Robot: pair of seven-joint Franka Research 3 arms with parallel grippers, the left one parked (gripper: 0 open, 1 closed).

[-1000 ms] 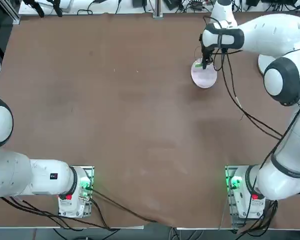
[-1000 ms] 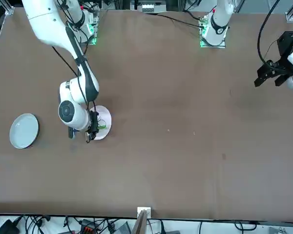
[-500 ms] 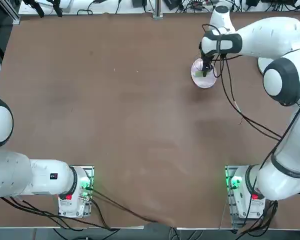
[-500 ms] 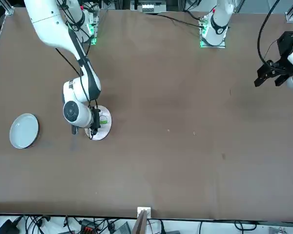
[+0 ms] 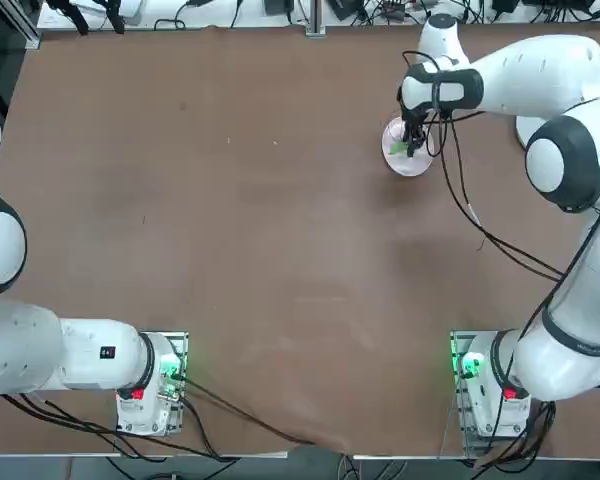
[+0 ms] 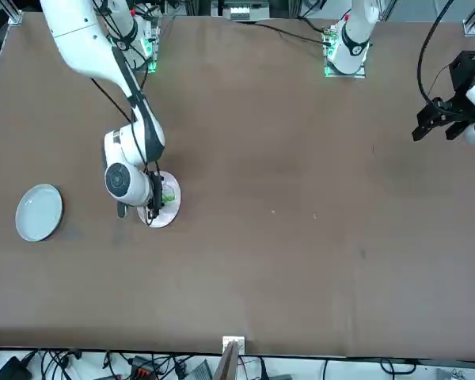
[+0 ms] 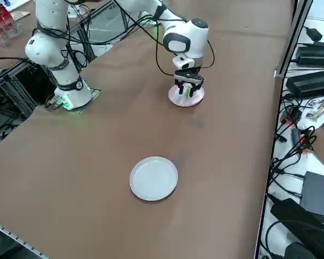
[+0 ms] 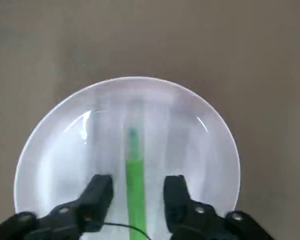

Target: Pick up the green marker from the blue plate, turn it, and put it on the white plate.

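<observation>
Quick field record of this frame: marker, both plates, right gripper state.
marker: thin bright green marker lying on the plate under the arm
plate under arm: small round white plate
other plate: small round pale grey-blue plate, nothing on it, apart from the arm
right gripper: open, low over the white plate, fingers on either side of the marker

Green marker (image 8: 134,186): bright light green, plain, no pattern. White plate (image 8: 55,150) under it: bright white, glossy highlights near rim. Blue plate (image 7: 153,178): pale grey-blue, lighter rim. Table (image 5: 230,220): plain matte brown. Right gripper (image 8: 136,194): black fingers (image 8: 97,192). Right arm (image 5: 540,80): white shell, dark grey joint bands, black cables. Arm base (image 5: 472,365): green light glowing, small red part.
</observation>
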